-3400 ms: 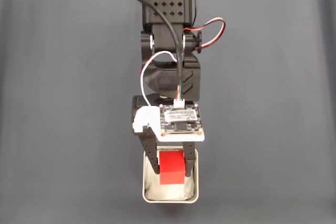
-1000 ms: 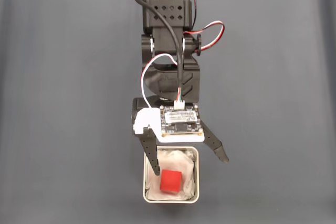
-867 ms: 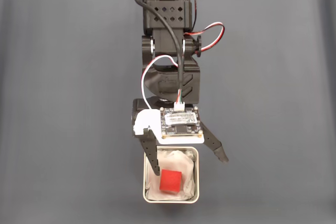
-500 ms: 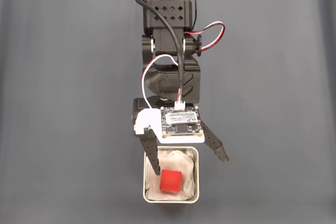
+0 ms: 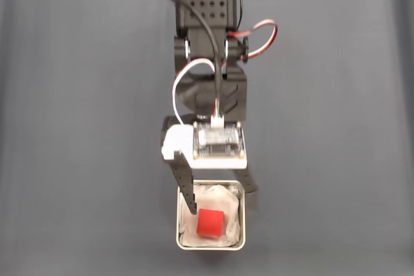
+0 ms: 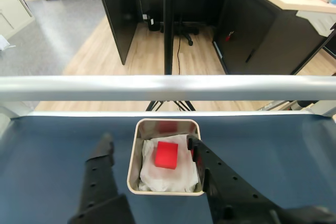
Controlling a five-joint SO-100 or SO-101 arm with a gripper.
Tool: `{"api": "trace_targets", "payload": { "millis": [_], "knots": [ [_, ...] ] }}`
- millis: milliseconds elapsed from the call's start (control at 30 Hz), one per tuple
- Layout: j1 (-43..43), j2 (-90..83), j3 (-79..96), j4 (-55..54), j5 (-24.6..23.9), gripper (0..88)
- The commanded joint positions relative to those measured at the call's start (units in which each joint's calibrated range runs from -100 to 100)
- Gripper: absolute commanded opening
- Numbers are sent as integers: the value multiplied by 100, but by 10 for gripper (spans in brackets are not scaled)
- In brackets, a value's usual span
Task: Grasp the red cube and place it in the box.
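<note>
1. Red matte cube (image 5: 210, 222) sits loose on the white lining of the small square silvery metal box (image 5: 211, 247), just ahead of my black two-finger gripper (image 6: 149, 142).
2. Fingers apart, holding nothing; one tip hangs over the box's rim.
3. I judge placement done; only backing the arm off remains.

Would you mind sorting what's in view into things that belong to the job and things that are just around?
Part of the job:
red cube, lying in the box
box
gripper, open

Just around:
dark table mat
metal rail
office desks behind
</note>
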Motion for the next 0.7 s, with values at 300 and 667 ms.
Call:
{"api": "trace_targets", "payload": {
  "millis": [300,667],
  "knots": [
    [-209,-2750,544,1177,-117,0],
    [-238,-6744,5362,1341,39,0]
  ]
}}
